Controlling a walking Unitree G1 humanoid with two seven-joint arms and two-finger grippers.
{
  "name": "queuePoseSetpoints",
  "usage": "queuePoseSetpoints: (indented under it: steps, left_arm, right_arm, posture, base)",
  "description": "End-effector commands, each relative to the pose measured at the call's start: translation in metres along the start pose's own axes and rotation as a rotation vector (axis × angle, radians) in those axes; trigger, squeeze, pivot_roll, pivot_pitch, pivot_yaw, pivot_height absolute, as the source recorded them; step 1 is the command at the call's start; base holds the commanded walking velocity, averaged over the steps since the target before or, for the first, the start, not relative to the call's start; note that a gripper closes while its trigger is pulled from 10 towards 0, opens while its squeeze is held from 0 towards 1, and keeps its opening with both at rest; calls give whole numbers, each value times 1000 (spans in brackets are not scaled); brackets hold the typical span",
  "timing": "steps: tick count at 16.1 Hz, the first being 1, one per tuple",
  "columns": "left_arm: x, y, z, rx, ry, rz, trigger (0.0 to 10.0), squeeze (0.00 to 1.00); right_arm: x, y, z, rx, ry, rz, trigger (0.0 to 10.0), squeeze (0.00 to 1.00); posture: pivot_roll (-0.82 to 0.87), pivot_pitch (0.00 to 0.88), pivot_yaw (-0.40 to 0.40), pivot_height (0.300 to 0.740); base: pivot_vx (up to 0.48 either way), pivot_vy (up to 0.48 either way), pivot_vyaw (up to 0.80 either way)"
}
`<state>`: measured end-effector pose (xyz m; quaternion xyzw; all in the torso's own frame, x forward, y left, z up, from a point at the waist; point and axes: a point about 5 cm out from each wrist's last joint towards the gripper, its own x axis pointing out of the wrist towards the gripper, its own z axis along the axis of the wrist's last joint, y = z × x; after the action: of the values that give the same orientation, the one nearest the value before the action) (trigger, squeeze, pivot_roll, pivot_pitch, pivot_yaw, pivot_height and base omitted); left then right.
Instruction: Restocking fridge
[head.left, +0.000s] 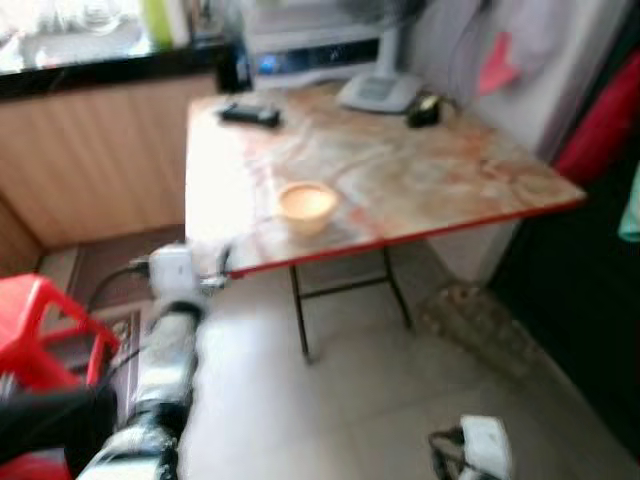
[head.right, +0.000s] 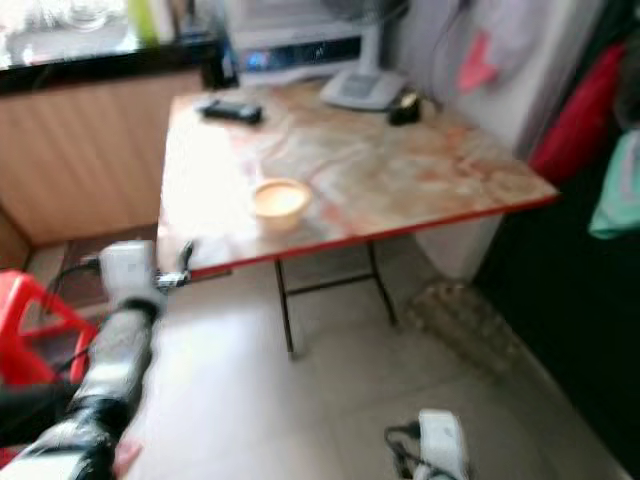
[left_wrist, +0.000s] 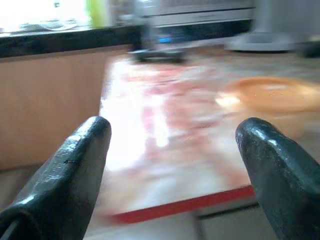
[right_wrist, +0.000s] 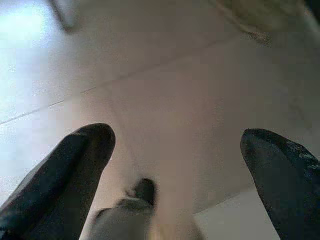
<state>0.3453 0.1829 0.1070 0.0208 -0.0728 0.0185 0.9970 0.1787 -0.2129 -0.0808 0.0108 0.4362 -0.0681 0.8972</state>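
- Closest in, the right hand (right_wrist: 172, 165) hangs low over the pale tiled floor (head.left: 400, 400) with its two black fingers (right_wrist: 75, 165) spread wide apart, holding nothing.
- Off to the left side there's a red plastic stool (head.left: 40, 330) on the floor, right next to the left arm.
- The left hand (left_wrist: 172, 170) is raised just short of the tabletop's near corner — fingers (left_wrist: 75, 175) released, wide apart, nothing between them. In the left wrist view it looks straight across the red edge of the tabletop (head.left: 420, 170).
- On the tabletop, close to the near edge, sits a small orange-ish bowl (head.left: 306, 205). It's blurry, so I can't tell what's in it.
- The tabletop is marbled pink and orange with a red rim, on thin dark folding legs (head.left: 300, 310).
- Farther back: a dark remote-looking thing (head.left: 250, 114) near the far left corner, a small black object (head.left: 424, 110) toward the far right, and a fan base (head.left: 378, 92) in grey-white.
- Behind all that — a boxy grey appliance (head.left: 310, 45) and a dark counter (head.left: 100, 70) over wood-coloured cabinets.
- Some red cloth (head.left: 600, 120) hangs at the right edge.
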Motion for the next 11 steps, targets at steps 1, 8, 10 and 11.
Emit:
queuePoseSetpoints:
  steps: [1, 8, 10, 11]
  left_arm:
    - [-1, 17, 0, 19, 9, 39, 10000, 0]
    - [-1, 17, 1, 16, 4, 43, 10000, 0]
    - [-1, 18, 2, 15, 1, 44, 10000, 0]
    - [-1, 18, 2, 14, 0, 45, 10000, 0]
  right_arm:
    - [1, 10, 3, 4, 0, 26, 10000, 0]
    - [2, 12, 4, -33, -6, 60, 10000, 0]
    - [2, 12, 4, -26, -6, 55, 10000, 0]
    - [2, 12, 4, -23, -5, 53, 10000, 0]
  posture:
    - [31, 0, 5, 740]
    - [32, 0, 7, 740]
    - [38, 0, 6, 740]
    - [38, 0, 6, 740]
  base:
    - [281, 0, 0]
    - [282, 0, 68]
    - [281, 0, 800]
    - [277, 0, 500]
